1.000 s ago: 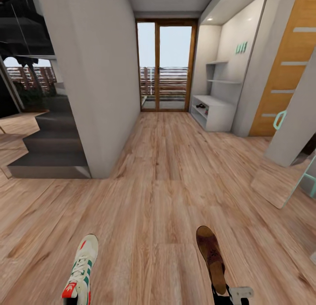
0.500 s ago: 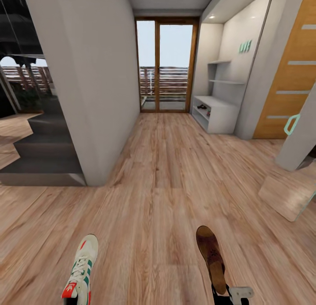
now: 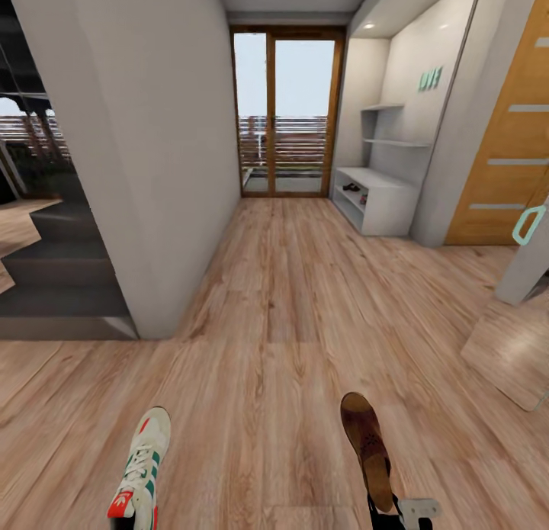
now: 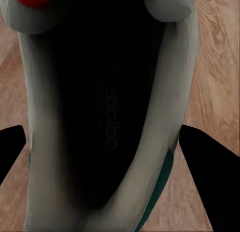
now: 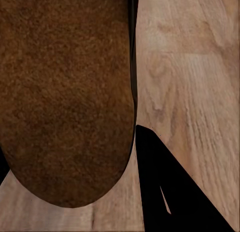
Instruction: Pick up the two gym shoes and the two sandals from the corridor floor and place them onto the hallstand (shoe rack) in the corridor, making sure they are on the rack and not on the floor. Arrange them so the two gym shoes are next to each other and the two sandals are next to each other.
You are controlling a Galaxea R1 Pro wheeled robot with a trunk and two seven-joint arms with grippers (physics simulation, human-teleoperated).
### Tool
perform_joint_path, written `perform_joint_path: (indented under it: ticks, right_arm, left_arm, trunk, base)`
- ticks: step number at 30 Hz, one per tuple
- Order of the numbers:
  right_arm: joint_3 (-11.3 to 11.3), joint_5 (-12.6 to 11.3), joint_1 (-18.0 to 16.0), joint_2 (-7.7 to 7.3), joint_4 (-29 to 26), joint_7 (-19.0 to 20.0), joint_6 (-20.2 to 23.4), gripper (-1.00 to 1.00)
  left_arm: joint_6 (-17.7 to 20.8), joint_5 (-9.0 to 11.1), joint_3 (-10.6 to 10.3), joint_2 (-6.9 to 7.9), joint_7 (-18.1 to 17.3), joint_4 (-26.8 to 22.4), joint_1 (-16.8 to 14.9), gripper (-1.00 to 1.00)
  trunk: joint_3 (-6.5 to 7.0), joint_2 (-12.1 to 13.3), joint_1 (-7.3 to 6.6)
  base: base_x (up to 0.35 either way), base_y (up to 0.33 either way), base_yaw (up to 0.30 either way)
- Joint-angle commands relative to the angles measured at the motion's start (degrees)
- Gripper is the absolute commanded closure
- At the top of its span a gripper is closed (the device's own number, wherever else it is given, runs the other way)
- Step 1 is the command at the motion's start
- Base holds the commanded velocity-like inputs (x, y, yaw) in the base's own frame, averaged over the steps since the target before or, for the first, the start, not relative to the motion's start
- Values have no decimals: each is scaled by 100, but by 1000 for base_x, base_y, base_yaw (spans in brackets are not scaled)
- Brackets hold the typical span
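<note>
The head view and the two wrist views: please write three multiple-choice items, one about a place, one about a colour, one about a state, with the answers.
1. Where does the hallstand stand?
A. right of the glass door
B. beside the stairs
C. behind the wooden door

2. What colour are the gym shoe's side stripes?
A. blue
B. green
C. black

3. What does the right gripper hold?
A. nothing
B. a sneaker
C. a sandal

Answers: 1 A, it stands in the alcove right of the glass door; 2 B, green stripes show on the cream side; 3 C, the brown sandal sits between its fingers.
</note>
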Motion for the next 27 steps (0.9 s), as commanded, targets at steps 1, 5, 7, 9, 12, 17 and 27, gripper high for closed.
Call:
perform_joint_path:
  ticks: [1, 5, 7, 9, 12, 17, 27]
  right_arm:
    - [-48, 16, -5, 4, 4, 38, -16, 100]
    - [-48, 17, -5, 4, 4, 38, -14, 100]
    - [-48, 18, -5, 4, 4, 39, -11, 100]
    - [-48, 19, -5, 4, 4, 40, -13, 100]
    - [-48, 19, -5, 3, 6, 40, -15, 100]
    - [-42, 20, -5, 4, 7, 40, -9, 100]
    - [-48, 20, -5, 4, 12, 36, -16, 100]
  left_arm:
    - [-18, -56, 39, -9, -26, -9, -2, 100]
    - [-18, -54, 37, -9, -25, -9, -2, 100]
    - [-18, -54, 37, -9, -27, -9, -2, 100]
    - [-18, -54, 37, -9, -28, -9, -2, 100]
    - [-18, -54, 37, -9, -24, -9, -2, 100]
    - [-18, -54, 39, -9, -24, -9, -2, 100]
    - [-18, -57, 37, -9, -26, -9, -2, 100]
  trunk:
    - [-4, -2, 3]
    - [-4, -2, 3]
    - [-4, -2, 3]
    - [-4, -2, 3]
    - [-4, -2, 3]
    - [-4, -2, 3]
    - [-4, -2, 3]
  base:
    - [338, 0, -195]
    - [338, 0, -145]
    - [338, 0, -41]
    - [338, 0, -19]
    - [338, 0, -6]
    - [338, 0, -1]
    - [338, 0, 0]
